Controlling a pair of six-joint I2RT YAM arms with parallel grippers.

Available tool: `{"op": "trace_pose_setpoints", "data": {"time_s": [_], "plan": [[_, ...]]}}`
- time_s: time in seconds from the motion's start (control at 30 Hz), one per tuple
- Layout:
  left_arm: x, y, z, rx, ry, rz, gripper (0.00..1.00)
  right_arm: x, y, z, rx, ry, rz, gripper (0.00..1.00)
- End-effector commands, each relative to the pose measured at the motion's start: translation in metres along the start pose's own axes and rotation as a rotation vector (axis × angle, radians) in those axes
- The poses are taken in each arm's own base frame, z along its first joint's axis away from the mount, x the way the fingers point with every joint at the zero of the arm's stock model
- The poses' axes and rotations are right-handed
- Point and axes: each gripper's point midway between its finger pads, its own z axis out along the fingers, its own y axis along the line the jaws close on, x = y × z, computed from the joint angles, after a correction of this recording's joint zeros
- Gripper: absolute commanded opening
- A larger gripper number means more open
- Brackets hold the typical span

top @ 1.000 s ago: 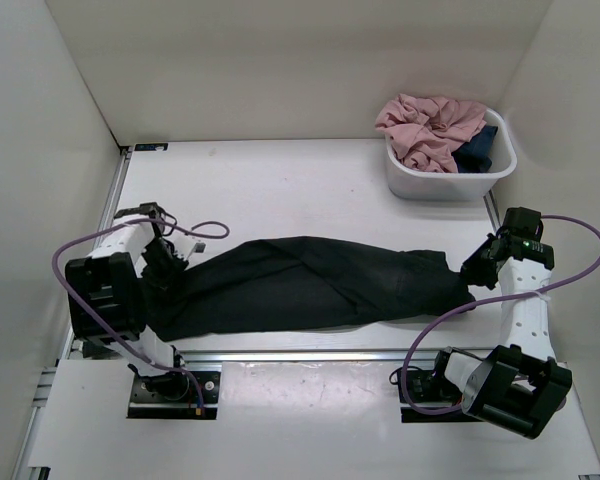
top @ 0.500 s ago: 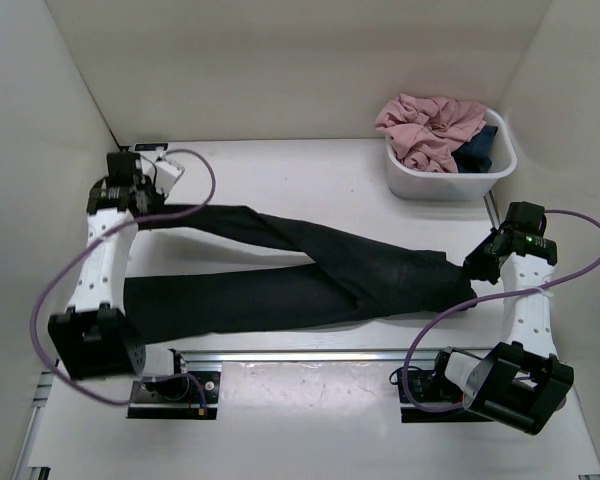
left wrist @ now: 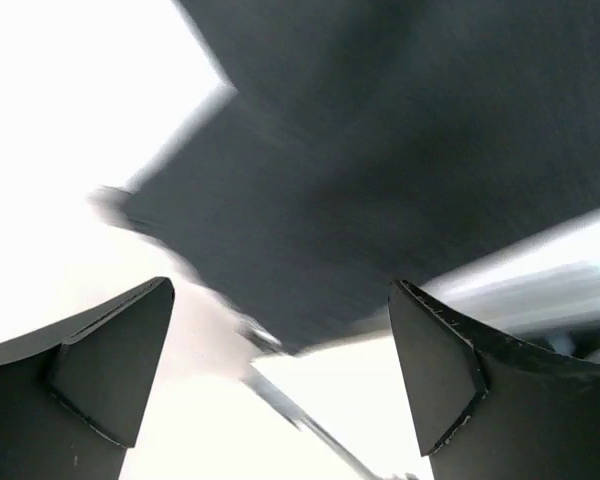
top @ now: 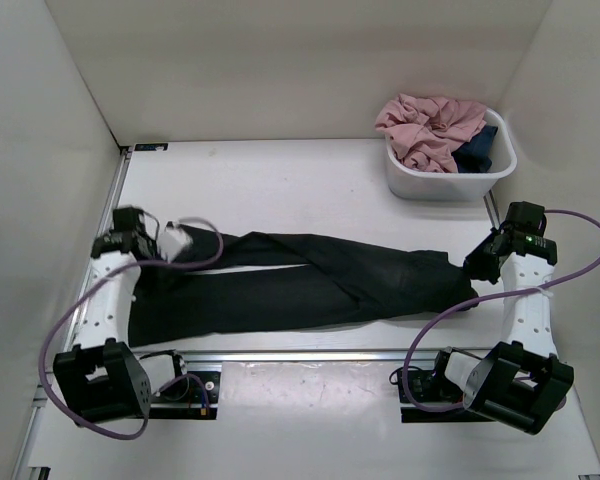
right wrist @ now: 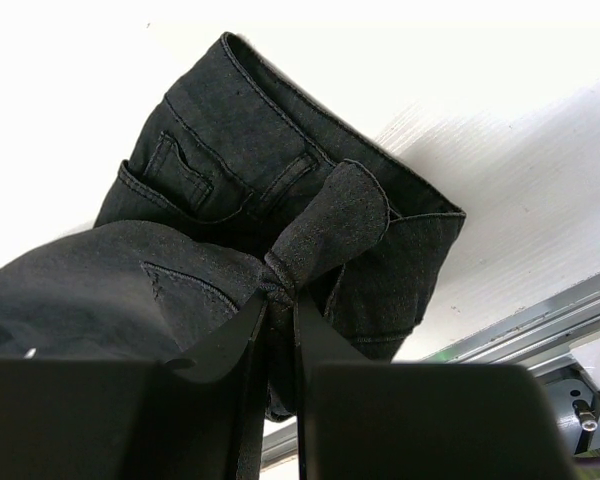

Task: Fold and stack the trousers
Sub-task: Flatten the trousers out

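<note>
The black trousers [top: 310, 280] lie stretched across the table, waist at the right and both legs running left, one leg behind the other and crossing it near the middle. My left gripper [top: 177, 242] hovers open over the leg ends. In the left wrist view its fingers [left wrist: 120, 350] stand wide apart over blurred dark trousers cloth [left wrist: 380, 150], and nothing is between them. My right gripper [top: 477, 268] is shut on the trousers at the waist. The right wrist view shows a bunched fold of the waistband [right wrist: 325, 225] pinched between the right gripper's [right wrist: 280, 305] jaws.
A white tub [top: 450, 183] at the back right holds a pink garment [top: 430, 125] and a dark blue garment [top: 477, 148]. An aluminium rail [top: 310, 353] runs along the near table edge. White walls close in on the left, right and back.
My left gripper pulled one leg out toward the far left, let go and came back nearer, now open. The leg lies straighter behind the other. The right gripper kept its hold.
</note>
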Motion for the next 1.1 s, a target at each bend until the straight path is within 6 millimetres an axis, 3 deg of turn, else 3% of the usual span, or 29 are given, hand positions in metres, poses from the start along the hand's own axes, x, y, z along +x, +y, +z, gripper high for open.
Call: {"op": "trace_pose_setpoints", "data": {"time_s": [0.0,0.07,0.13,0.3,0.53,0.57,0.63,0.73,0.77,0.8,0.83,0.9,0.97,1.03,1.07], "plan": [[-0.062,0.057,-0.040,-0.083,-0.242,-0.073,0.99,-0.008,0.001,0.002,-0.005,-0.027,0.002,0.00],[-0.088,0.071,-0.049,-0.055,-0.323,-0.109,0.99,-0.007,0.001,0.004,-0.001,-0.019,0.003,0.00],[-0.107,0.078,-0.029,0.027,-0.323,-0.167,0.98,-0.004,-0.001,0.006,0.003,-0.010,0.003,0.00],[-0.144,0.119,0.026,0.088,-0.253,-0.255,0.97,-0.004,-0.002,0.012,0.008,-0.001,0.004,0.00],[-0.183,0.140,0.082,0.088,-0.233,-0.290,1.00,-0.001,-0.009,0.024,0.044,0.043,-0.003,0.00],[-0.182,0.145,0.101,0.082,-0.193,-0.312,1.00,-0.004,-0.009,0.024,0.053,0.040,-0.003,0.00],[-0.181,0.144,0.109,0.086,-0.176,-0.325,1.00,-0.007,-0.008,0.025,0.053,0.040,-0.003,0.00],[-0.168,0.126,0.134,0.144,-0.101,-0.315,1.00,-0.009,-0.009,0.028,0.067,0.045,-0.012,0.00],[-0.161,0.108,0.143,0.184,-0.062,-0.306,0.98,-0.012,-0.008,0.026,0.063,0.037,-0.013,0.00],[-0.155,0.102,0.146,0.199,-0.047,-0.293,0.91,-0.014,-0.007,0.027,0.064,0.040,-0.013,0.00],[-0.151,0.093,0.149,0.223,-0.037,-0.293,0.60,-0.013,-0.008,0.029,0.068,0.048,-0.012,0.00],[-0.144,0.078,0.152,0.264,-0.025,-0.271,0.16,-0.016,-0.006,0.030,0.068,0.047,-0.003,0.00],[-0.144,0.078,0.152,0.264,-0.024,-0.280,0.14,-0.021,-0.001,0.033,0.055,0.051,0.008,0.00],[-0.151,0.091,0.147,0.231,-0.044,-0.291,0.14,-0.027,0.008,0.040,0.027,0.063,0.009,0.00],[-0.155,0.103,0.140,0.189,-0.050,-0.313,0.14,-0.040,0.016,0.037,0.004,0.044,0.007,0.00]]}}
